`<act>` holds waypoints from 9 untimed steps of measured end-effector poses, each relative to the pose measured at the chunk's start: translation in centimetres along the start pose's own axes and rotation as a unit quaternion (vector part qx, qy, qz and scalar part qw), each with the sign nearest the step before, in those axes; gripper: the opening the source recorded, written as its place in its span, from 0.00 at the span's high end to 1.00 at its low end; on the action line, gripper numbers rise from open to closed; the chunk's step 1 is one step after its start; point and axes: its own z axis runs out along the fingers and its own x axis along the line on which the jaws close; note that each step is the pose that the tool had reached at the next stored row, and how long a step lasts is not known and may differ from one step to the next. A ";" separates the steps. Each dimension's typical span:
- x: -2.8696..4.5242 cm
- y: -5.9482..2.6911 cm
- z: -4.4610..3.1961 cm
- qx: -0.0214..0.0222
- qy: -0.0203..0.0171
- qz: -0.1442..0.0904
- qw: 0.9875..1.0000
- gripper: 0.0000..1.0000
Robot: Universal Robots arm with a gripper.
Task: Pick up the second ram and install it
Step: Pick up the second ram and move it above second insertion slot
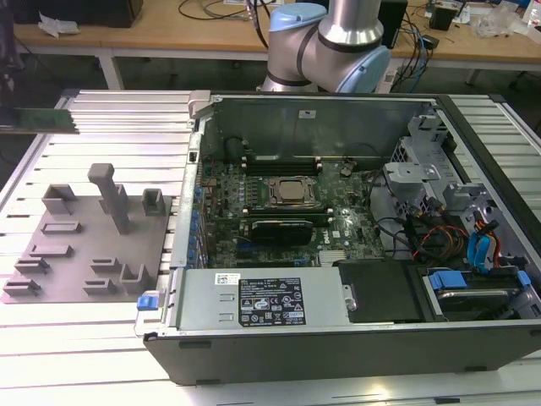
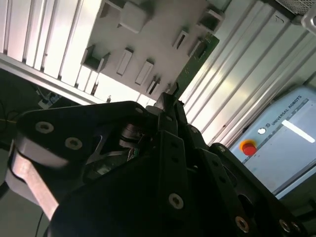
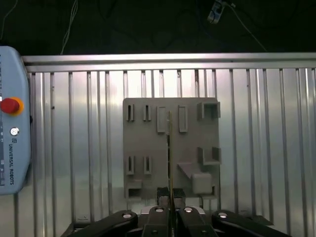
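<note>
Exterior view, first entry: you will find the second ram [image 1: 44, 119], a thin dark green stick, lying level in the air at about ten o'clock from the processor socket [image 1: 292, 193]. It is well apart from the open computer case [image 1: 338, 347] and clear of the slatted metal table [image 1: 101, 355]. Second entry: the grey fixture plate [image 1: 84, 241] with its upright posts lies flat on the table at nine o'clock from the case, just beside its wall; the ram hangs at eleven o'clock from that plate. Third entry: the arm [image 1: 338, 34] rises behind the case at twelve o'clock. Inside the case you can note the socket near the middle of the board, a long black card [image 1: 279, 228] just at its six o'clock, and a grey metal box [image 1: 245, 300] with a label along the near wall. First wrist view: the gripper [image 3: 170, 212] is closed narrow on the ram [image 3: 170, 158], which shows edge-on as a thin line running out from between the fingers over the fixture plate [image 3: 148, 143]. A teach pendant [image 3: 12, 148] with a red button [image 3: 10, 105] lies on the table, apart from the plate. Second wrist view: the gripper [image 2: 170, 98] pinches the ram near its middle, and one end reaches out above the plate [image 2: 143, 29], with the pendant [image 2: 286, 143] off to one side.
</note>
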 end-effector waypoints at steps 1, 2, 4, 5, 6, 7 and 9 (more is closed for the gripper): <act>-0.26 -0.24 0.03 0.000 0.000 0.000 1.000 0.89; -0.56 -0.79 0.02 0.000 0.000 0.000 1.000 0.89; -0.79 -1.66 0.05 0.000 0.000 0.000 1.000 0.89; -0.90 -2.24 0.06 -0.001 0.000 0.000 1.000 0.89; -0.98 -2.63 0.07 -0.001 0.000 0.000 1.000 0.89; -1.21 -3.77 0.20 -0.003 0.000 0.000 1.000 0.89; -1.54 -5.75 0.89 -0.005 0.000 0.000 1.000 0.89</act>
